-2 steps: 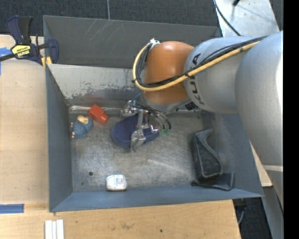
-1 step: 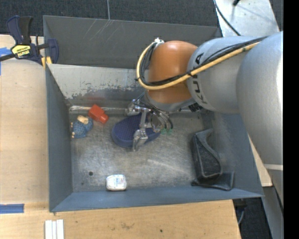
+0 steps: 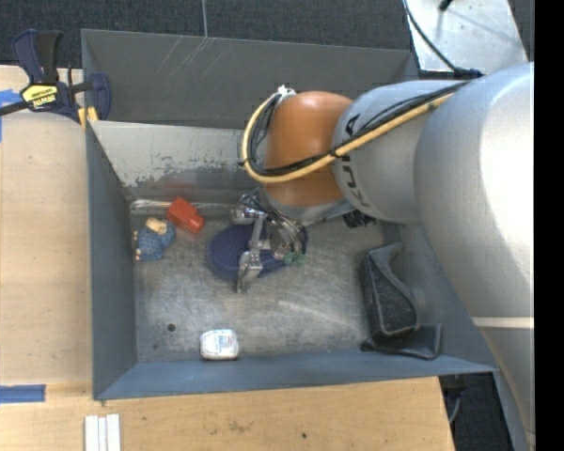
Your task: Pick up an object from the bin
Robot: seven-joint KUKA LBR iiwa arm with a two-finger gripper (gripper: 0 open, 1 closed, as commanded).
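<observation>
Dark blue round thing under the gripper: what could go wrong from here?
1. The dark blue round thing looks low and flat on the bin floor, and the gripper is over its right part, not its middle. A grasp may slip off or only push it.
2. The orange-red block lies close on its upper left, so a push could slide one into the other.

Hand (image 3: 250,271) over disc (image 3: 223,250), block (image 3: 184,215) behind-left.

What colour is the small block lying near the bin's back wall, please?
The block is orange-red, clearest in the camera view.
</observation>
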